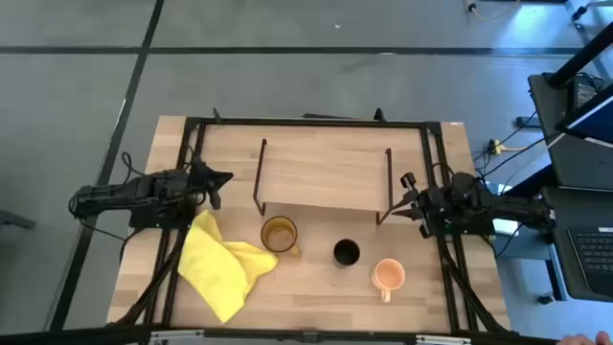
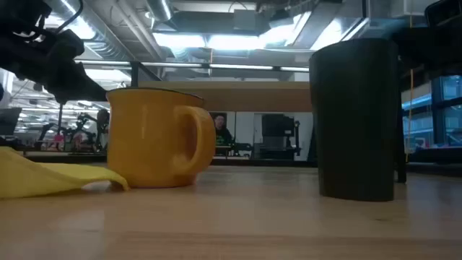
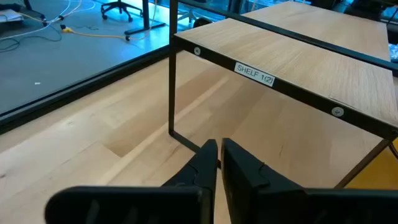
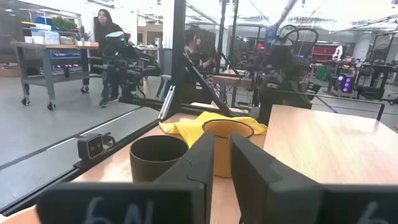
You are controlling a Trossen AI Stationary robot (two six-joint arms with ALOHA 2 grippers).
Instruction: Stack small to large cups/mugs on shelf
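The light-wood shelf (image 1: 326,172) stands on dark rod legs at the table's middle far side. In front of it, each upright on its base, stand the amber enamel mug (image 1: 279,234), the small black cup (image 1: 346,252) and the peach-orange mug (image 1: 388,275). My left gripper (image 1: 222,178) hovers shut and empty by the shelf's left end; the left wrist view shows it (image 3: 219,152) facing the shelf (image 3: 292,68). My right gripper (image 1: 407,201) hovers slightly open and empty by the shelf's right end. The right wrist view shows it (image 4: 222,146) facing the black cup (image 4: 158,155) and the amber mug (image 4: 227,134).
A crumpled yellow cloth (image 1: 222,264) lies on the table left of the amber mug, touching it. In the low view the amber mug (image 2: 155,137) and the black cup (image 2: 357,119) stand before the shelf board (image 2: 253,97). People show in the room beyond the table.
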